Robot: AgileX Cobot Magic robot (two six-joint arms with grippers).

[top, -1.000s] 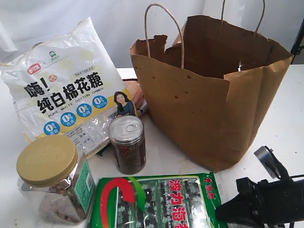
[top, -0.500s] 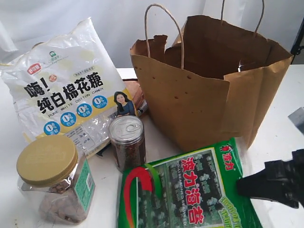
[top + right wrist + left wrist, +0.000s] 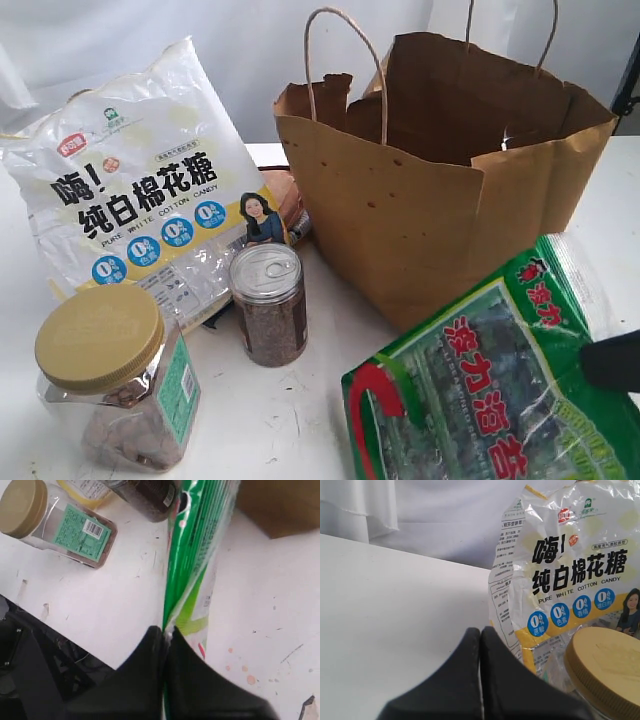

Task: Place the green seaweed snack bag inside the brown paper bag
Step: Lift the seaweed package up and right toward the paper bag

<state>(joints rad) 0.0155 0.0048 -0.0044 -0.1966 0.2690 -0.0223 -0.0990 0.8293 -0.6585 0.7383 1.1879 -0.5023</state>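
White tabletop (image 3: 290,420), white backdrop. One crinkly brown paper bag (image 3: 430,230), one glossy candy bag (image 3: 140,190), two clear jars: yellow-lidded jar (image 3: 110,380) and metal-topped jar (image 3: 268,305). The right gripper (image 3: 164,630) pinches the one slick green seaweed snack bag (image 3: 480,390), tilted just in front of the paper bag. The left gripper (image 3: 480,635) is closed on nothing.

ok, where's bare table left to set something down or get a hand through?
Bare table between the yellow-lidded jar, the pull-tab can and the held green seaweed snack bag; another strip right of the brown paper bag. Left wrist view shows open table beside the cotton candy bag. Crowded: candy bag, can and jar bunch together.
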